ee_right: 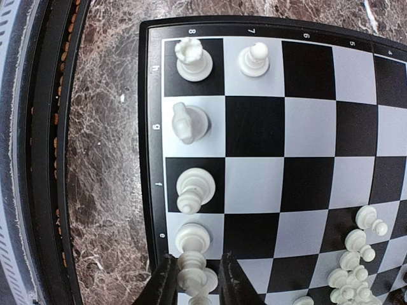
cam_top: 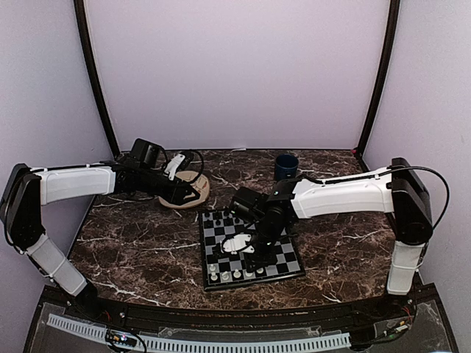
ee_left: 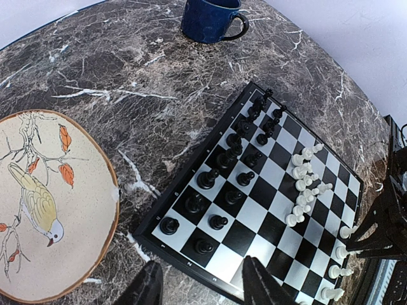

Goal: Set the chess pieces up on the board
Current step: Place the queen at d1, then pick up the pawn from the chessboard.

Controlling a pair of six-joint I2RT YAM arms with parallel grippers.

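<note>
Right gripper [ee_right: 196,262] stands low over the near part of the board [ee_right: 151,95], pointing down, jaws narrowly parted with one finger on each side of an upright white piece [ee_right: 194,277] in the edge row. The gaps at the pads are so slight that I cannot tell whether they grip it or stand just clear. Along that same edge row four more white pieces stand upright on their own squares, ending with a rook [ee_right: 193,58] in the corner. One pawn [ee_right: 254,59] stands on the square next to the rook, one row in. The other white pieces [ee_right: 356,260] are crowded together in a loose cluster nearer mid-board, off their squares. Black pieces [ee_left: 222,171] stand in two rows along the board's far side, the side toward the plate [ee_left: 113,190]. The board lies flat on the marble table [ee_left: 127,76], centre-right, in front of the arm bases. Left gripper [ee_left: 200,262] hangs above the table by the plate, clear of the board, its fingers [ee_left: 149,286] well apart and with nothing between them. A blue cup [ee_left: 206,19] stands upright at the back of the table, well apart from the board.
</note>
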